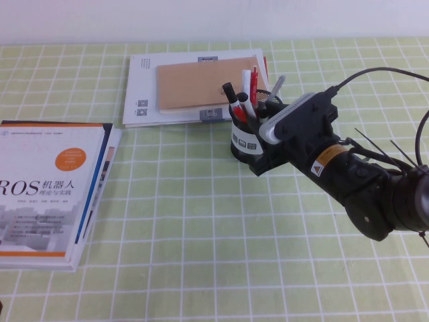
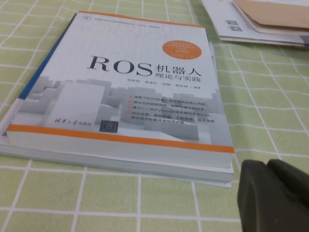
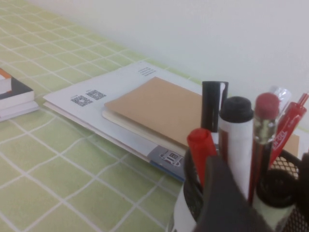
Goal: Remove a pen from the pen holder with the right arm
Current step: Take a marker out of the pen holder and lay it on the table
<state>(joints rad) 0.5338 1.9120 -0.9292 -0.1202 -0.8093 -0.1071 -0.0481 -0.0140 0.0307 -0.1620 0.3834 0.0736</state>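
A black mesh pen holder stands in the middle of the table, holding several pens: a white marker with a black cap, a red-capped marker, a pencil with a red eraser and a red pen. My right gripper reaches into the holder from the right. Its fingers are open, one finger beside the white marker and the other at the mesh rim, with the marker and pencil between them, untouched by either. My left gripper is shut, low beside a book.
A thick ROS textbook lies at the left on the green checked cloth, close to the left gripper. A brown notebook rests on a white booklet just behind the pen holder. A wall runs along the far edge.
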